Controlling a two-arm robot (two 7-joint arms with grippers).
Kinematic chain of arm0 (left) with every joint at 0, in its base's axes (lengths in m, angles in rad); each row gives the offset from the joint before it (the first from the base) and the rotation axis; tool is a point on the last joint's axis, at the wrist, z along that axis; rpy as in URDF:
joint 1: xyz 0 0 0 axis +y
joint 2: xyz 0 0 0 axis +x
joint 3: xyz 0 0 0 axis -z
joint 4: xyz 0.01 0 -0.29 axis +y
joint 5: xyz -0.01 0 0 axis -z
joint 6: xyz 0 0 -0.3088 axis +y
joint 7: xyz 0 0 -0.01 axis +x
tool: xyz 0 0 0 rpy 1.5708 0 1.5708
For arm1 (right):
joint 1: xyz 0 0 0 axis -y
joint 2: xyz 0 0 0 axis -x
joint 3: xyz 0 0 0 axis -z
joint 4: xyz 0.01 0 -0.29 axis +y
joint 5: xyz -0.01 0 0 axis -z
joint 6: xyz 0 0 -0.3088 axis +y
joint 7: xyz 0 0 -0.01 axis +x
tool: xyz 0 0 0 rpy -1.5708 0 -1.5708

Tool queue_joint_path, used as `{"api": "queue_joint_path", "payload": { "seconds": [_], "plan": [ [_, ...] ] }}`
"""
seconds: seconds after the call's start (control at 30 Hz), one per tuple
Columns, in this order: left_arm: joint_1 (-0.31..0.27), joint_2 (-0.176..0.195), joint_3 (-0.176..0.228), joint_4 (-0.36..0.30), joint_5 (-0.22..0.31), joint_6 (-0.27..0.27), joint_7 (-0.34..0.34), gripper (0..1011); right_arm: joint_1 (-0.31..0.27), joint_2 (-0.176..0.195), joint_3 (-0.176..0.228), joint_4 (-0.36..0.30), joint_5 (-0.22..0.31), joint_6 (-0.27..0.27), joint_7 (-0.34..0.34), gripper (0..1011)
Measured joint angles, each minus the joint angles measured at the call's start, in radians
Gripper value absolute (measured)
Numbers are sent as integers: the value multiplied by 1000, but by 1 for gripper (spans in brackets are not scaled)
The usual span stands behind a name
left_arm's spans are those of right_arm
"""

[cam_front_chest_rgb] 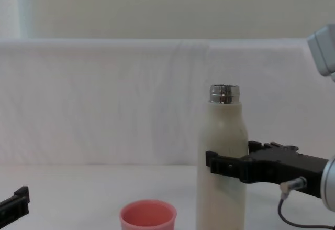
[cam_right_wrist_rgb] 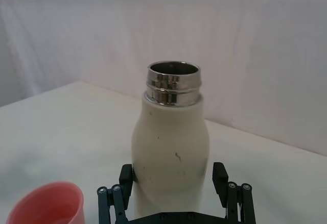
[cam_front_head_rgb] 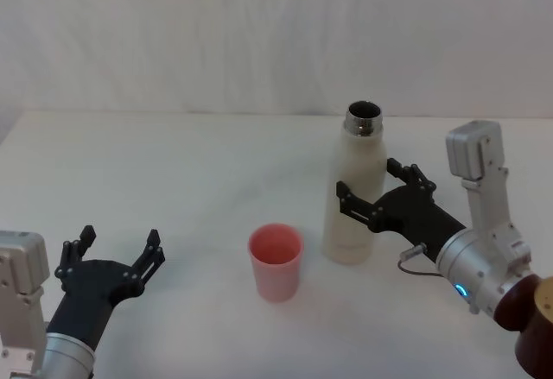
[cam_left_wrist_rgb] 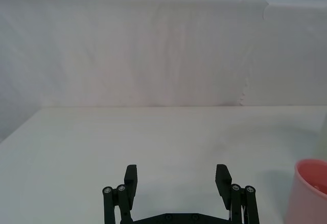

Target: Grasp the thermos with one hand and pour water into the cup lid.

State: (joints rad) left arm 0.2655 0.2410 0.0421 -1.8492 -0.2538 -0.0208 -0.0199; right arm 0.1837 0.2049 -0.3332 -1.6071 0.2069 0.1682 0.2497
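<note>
The thermos (cam_front_head_rgb: 354, 198) stands upright and uncapped right of the table's middle, cream-white with a steel neck. The cup lid (cam_front_head_rgb: 276, 261), a small pink cup, stands just to its left and a little nearer me. My right gripper (cam_front_head_rgb: 369, 180) is open, with one finger on each side of the thermos's middle. The right wrist view shows the thermos (cam_right_wrist_rgb: 171, 152) between the fingers (cam_right_wrist_rgb: 220, 175), with a slight gap only at the right. My left gripper (cam_front_head_rgb: 121, 239) rests open and empty at the near left. The cup lid (cam_left_wrist_rgb: 309, 191) sits at the edge of its wrist view.
The white table (cam_front_head_rgb: 173, 163) is bare apart from these things. A white cloth backdrop (cam_front_chest_rgb: 104, 99) hangs behind its far edge. A cable (cam_front_head_rgb: 413, 258) loops under the right wrist. There is free room to the left of the cup lid and behind it.
</note>
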Motion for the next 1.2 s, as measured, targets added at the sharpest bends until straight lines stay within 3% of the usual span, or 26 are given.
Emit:
{"api": "queue_joint_path", "payload": {
  "seconds": [0.5,0.8,1.2],
  "plan": [
    [0,0,0,0,0,0,0,1001,-82,27,23,-84,50,-11,10,1000],
    [0,0,0,0,0,0,0,1001,-175,72,19,-139,59,-67,27,1000],
    [0,0,0,0,0,0,0,1001,-206,76,-7,-110,58,-131,49,1000]
  ]
}}
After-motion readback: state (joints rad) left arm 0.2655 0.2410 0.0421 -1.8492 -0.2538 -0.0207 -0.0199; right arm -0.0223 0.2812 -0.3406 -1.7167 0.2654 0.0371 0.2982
